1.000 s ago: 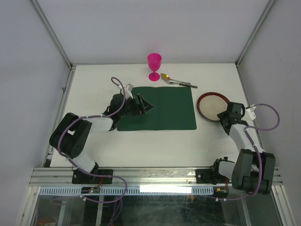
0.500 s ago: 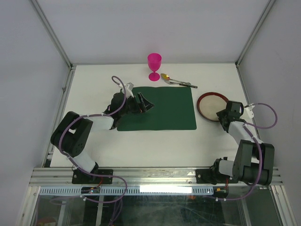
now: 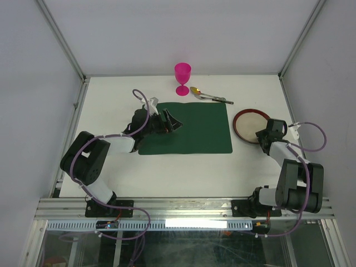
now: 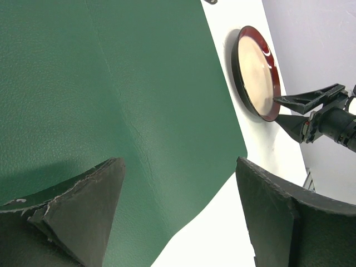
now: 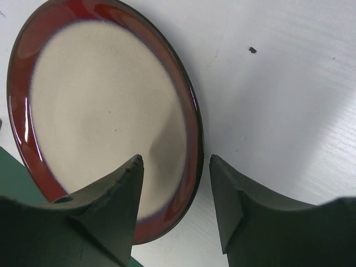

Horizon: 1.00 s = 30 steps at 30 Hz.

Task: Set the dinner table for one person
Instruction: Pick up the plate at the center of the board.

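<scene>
A red-rimmed cream plate (image 3: 248,124) lies on the white dinner table (image 3: 183,172), right of a dark green placemat (image 3: 194,129). My right gripper (image 3: 262,135) is at the plate's near right edge. In the right wrist view its jaws (image 5: 175,167) are open and straddle the rim of the plate (image 5: 105,111), one finger above the plate and one outside over the table, with gaps on both sides. My left gripper (image 3: 169,122) hovers wide open over the placemat's left part and holds nothing (image 4: 178,183). A pink goblet (image 3: 182,77) and a spoon (image 3: 208,95) sit behind the mat.
Aluminium frame rails (image 3: 75,119) edge the table on both sides, with white walls beyond them. In the left wrist view the placemat's corner (image 4: 222,161) lies flat, and the plate (image 4: 256,72) and the right gripper's fingers (image 4: 303,103) show beyond it.
My right gripper has crept a little toward the plate and its jaws have narrowed around the rim. The left arm has barely moved.
</scene>
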Available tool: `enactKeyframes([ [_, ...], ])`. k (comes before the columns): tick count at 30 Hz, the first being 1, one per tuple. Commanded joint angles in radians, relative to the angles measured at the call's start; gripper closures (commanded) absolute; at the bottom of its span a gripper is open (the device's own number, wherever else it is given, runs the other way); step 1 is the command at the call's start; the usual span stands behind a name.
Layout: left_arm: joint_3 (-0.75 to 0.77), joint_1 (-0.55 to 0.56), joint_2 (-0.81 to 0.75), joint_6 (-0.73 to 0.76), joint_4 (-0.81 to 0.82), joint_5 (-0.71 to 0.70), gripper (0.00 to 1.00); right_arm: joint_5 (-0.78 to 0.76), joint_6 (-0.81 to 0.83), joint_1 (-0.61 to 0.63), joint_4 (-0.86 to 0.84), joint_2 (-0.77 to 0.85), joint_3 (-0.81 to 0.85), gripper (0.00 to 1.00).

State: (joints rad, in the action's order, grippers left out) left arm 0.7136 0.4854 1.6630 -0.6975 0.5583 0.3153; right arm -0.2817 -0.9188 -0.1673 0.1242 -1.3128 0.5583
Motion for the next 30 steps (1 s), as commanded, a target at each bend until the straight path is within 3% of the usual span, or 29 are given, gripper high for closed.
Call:
enactKeyframes([
  [1,0.047,0.007,0.002,0.019,0.029,-0.009,0.17,-0.019,-0.031,-0.009,-0.071,-0.017,0.002,0.46],
  [8,0.078,0.008,0.035,0.020,0.035,0.003,0.16,-0.019,-0.045,-0.012,-0.098,-0.046,-0.004,0.51],
  [18,0.244,0.010,0.227,-0.025,0.153,0.182,0.17,-0.016,-0.027,-0.025,-0.108,-0.036,-0.012,0.50],
  [30,0.384,0.057,0.321,-0.035,0.129,0.196,0.20,0.007,-0.033,-0.037,-0.123,-0.066,-0.021,0.69],
])
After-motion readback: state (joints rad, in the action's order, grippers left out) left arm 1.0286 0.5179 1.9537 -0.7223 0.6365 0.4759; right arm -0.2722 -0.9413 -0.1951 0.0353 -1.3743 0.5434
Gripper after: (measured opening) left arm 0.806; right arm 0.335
